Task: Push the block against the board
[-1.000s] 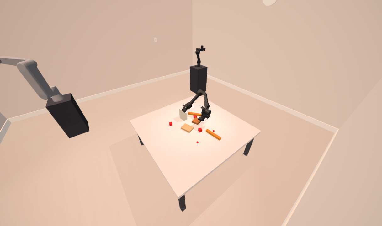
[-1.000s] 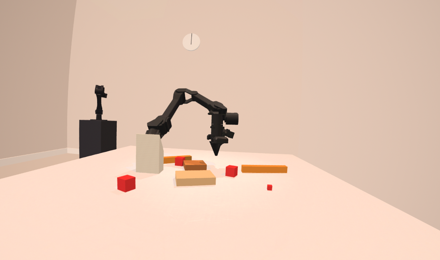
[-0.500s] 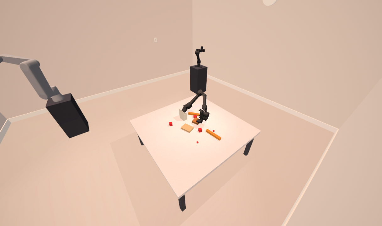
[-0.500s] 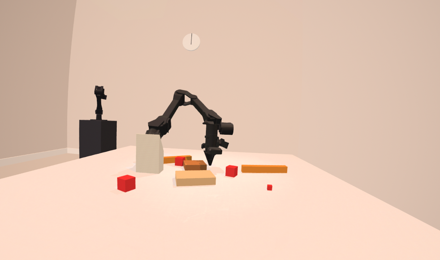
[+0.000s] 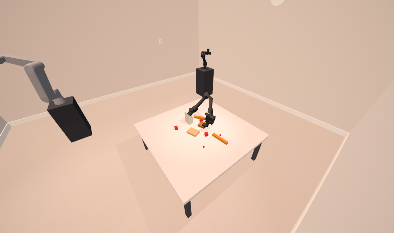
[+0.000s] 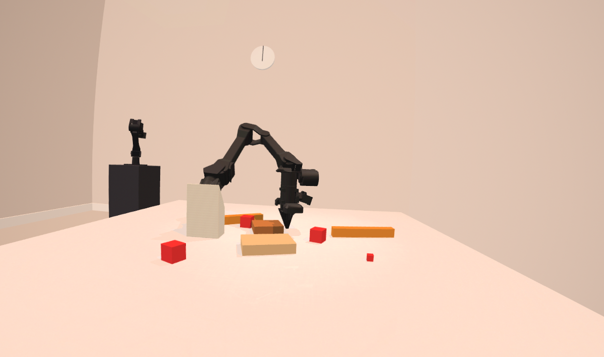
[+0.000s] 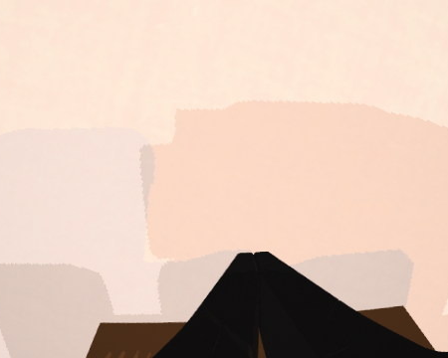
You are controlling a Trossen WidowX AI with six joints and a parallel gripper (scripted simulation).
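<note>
The brown square block lies flat on the table. The larger tan board also lies flat, nearer the exterior camera, with a gap between the two in the top view. My gripper is shut and empty, pointing down. In the exterior view its tip is low, just right of the block. In the wrist view the block shows behind the fingers at the bottom edge, partly hidden by them. I cannot tell whether the tip touches the block.
Red cubes stand right of and left of the board; another is behind the block. Orange bars lie at right and back. A beige upright piece stands left. A tiny red cube lies right.
</note>
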